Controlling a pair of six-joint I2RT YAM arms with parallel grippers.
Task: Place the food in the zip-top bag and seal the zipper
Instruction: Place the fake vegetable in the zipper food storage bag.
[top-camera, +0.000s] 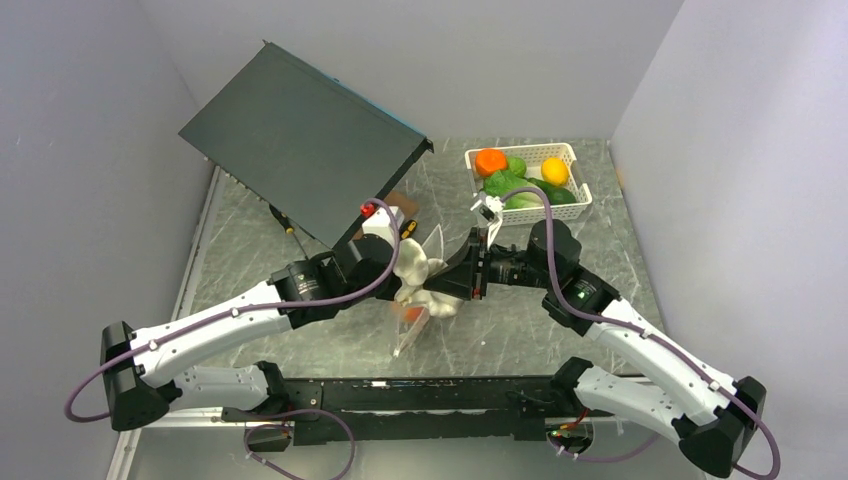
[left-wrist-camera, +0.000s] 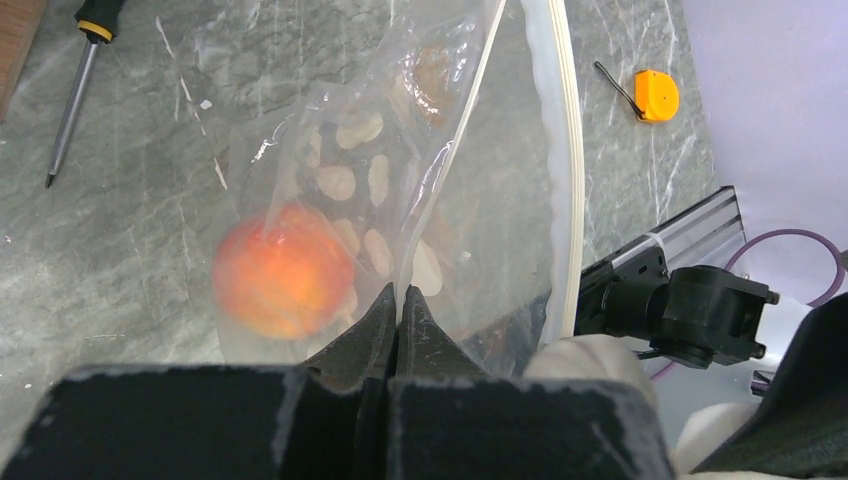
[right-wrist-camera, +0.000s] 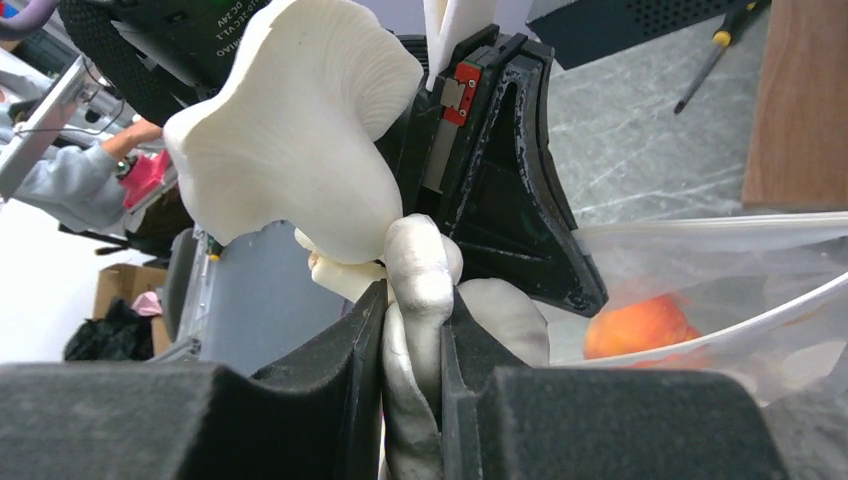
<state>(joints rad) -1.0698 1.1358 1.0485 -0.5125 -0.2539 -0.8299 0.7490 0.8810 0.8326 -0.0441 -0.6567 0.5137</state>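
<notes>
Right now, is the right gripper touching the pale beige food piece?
Touching. The right wrist view shows the right gripper clamped on the stem of the pale beige food, both jaws pressed against it with no gap.

The zip-top bag (left-wrist-camera: 470, 200) is clear, white-dotted; the peach (left-wrist-camera: 283, 270) pink-orange; the mushroom (right-wrist-camera: 300, 140) pale beige.

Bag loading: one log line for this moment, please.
left gripper: pinching bag | right gripper: holding mushroom | peach: inside bag | zipper: open

Seemingly narrow gap at zip-top bag (left-wrist-camera: 300, 130) mouth, left gripper (left-wrist-camera: 397, 300) close alongside
</notes>
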